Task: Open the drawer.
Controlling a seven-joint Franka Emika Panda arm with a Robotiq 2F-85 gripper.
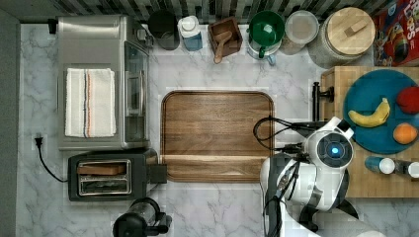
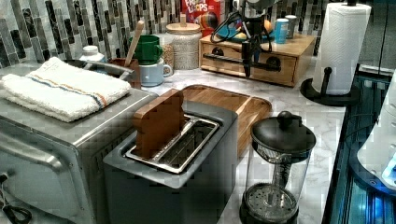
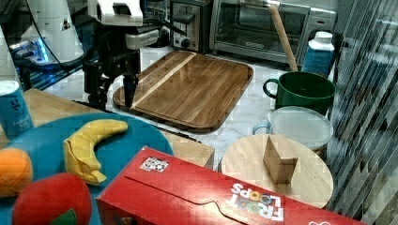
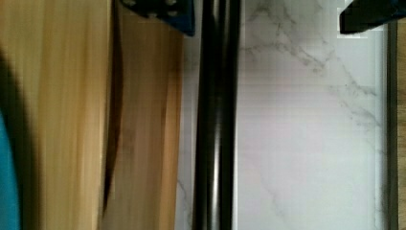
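Landmark: the wooden tray (image 1: pixel 217 136), centre of the counter in the top view.

Going left to right across the top view from the tray: the tray's right rim, then a narrow strip of marble (image 1: pixel 296 103), then the black bar handle (image 1: pixel 315 101), then the drawer (image 1: pixel 332 79) front under the butcher-block box that carries the blue plate (image 1: pixel 363 98). The arm's body covers most of the handle here.

Left view: the drawer sits far behind the tray, handle (image 2: pixel 229 59) running across the front, and the gripper (image 2: pixel 248 65) hangs straight down over the bar about mid-length.

Right view: the gripper (image 3: pixel 112 89) stands just off the tray's near-left corner, fingers pointing down and spread apart, holding nothing.

Wrist view: the handle (image 4: pixel 215 120) runs lengthwise through the frame, between the two finger pads (image 4: pixel 163 12); one pad is over the wood front, the other over the marble side. The jaws stand apart, either side of the bar, not pinching it. Height above the bar is hard to judge, probably just short of it.

Key relation: the bar's long axis lies crosswise to the closing direction, so closing should catch it. Pull direction is toward the tray; free room is that marble strip only, and the tray rim limits travel. The drawer looks shut or nearly so.
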